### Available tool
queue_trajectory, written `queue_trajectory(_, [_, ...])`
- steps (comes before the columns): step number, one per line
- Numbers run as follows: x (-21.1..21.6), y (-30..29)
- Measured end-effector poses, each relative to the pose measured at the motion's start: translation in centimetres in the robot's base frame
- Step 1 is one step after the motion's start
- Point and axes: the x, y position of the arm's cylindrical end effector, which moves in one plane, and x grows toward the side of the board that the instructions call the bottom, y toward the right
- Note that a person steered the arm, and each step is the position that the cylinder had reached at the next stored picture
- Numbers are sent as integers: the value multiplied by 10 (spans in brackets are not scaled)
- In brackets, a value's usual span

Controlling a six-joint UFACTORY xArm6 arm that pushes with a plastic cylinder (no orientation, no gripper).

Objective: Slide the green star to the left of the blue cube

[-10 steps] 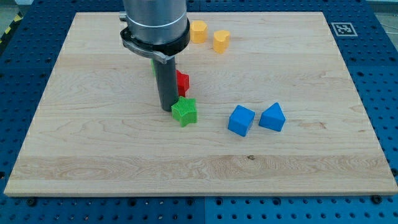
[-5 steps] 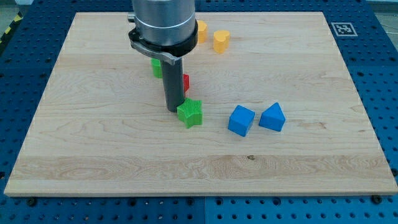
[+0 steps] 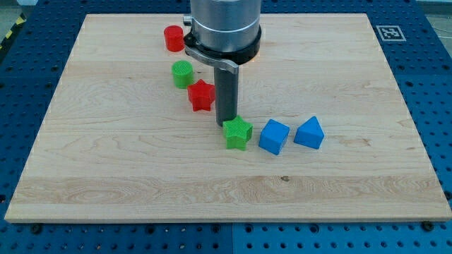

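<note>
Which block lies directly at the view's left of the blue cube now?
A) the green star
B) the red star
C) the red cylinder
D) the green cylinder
A: the green star sits just at the view's left of the blue cube, with my tip at the star's upper left edge.

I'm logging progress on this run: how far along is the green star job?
Mostly done: the green star already sits just to the view's left of the blue cube, a narrow gap between them. In hand: my tip is at the star's upper-left edge. Left: at most a small nudge closer.
</note>
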Motion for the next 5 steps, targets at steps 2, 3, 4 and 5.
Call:
queue_trajectory(2, [3,4])
queue_trajectory(3, [0,-1])
queue_trajectory(4, [-1,-23])
queue_trajectory(5, [-1,-23])
